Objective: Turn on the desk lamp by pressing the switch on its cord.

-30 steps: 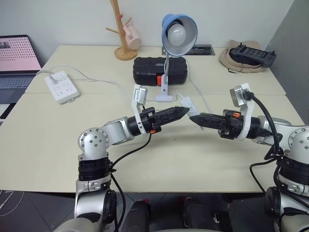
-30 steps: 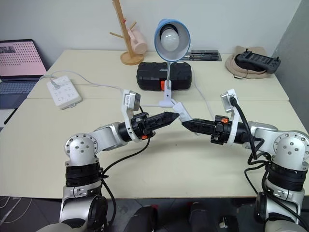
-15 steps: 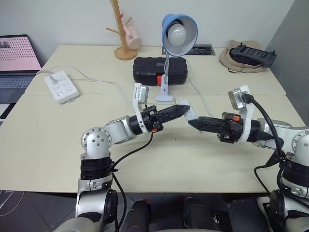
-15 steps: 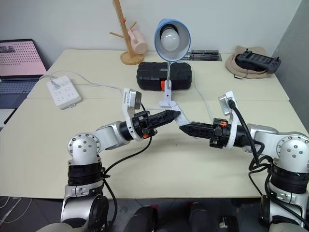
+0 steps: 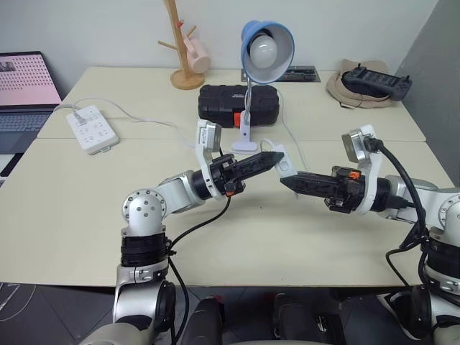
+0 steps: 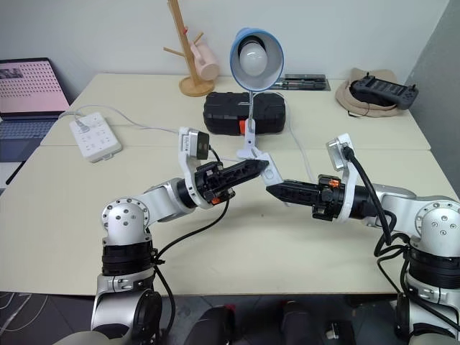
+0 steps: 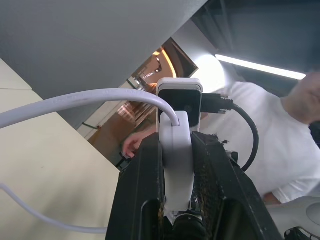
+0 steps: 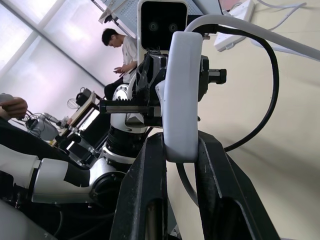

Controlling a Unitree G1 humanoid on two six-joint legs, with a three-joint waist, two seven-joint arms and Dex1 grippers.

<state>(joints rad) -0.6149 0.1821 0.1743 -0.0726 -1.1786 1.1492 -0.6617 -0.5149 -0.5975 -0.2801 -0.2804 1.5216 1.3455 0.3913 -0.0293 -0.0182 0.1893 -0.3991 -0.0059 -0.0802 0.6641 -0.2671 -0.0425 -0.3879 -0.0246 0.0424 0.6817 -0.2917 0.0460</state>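
The desk lamp (image 5: 267, 49), with its blue shade and white bulb, stands unlit at the back middle of the table. Its thin white cord (image 5: 293, 141) runs from the base to the switch (image 5: 282, 160), a small white block held in the air above the table's middle. My left gripper (image 5: 276, 157) comes in from the left and is shut on the switch (image 7: 176, 150). From the right, my right gripper (image 5: 286, 180) is shut on the same switch (image 8: 182, 95). The two grippers meet tip to tip.
A black case (image 5: 237, 105) lies behind the lamp's base. A white power strip (image 5: 92, 129) sits at the left, with a laptop (image 5: 25, 90) beyond it. A wooden mug tree (image 5: 184, 43) stands at the back, and a hat with a controller (image 5: 368, 83) at the back right.
My left gripper's fingers have closed onto the switch that the right gripper holds. The right gripper has kept its hold and its place.
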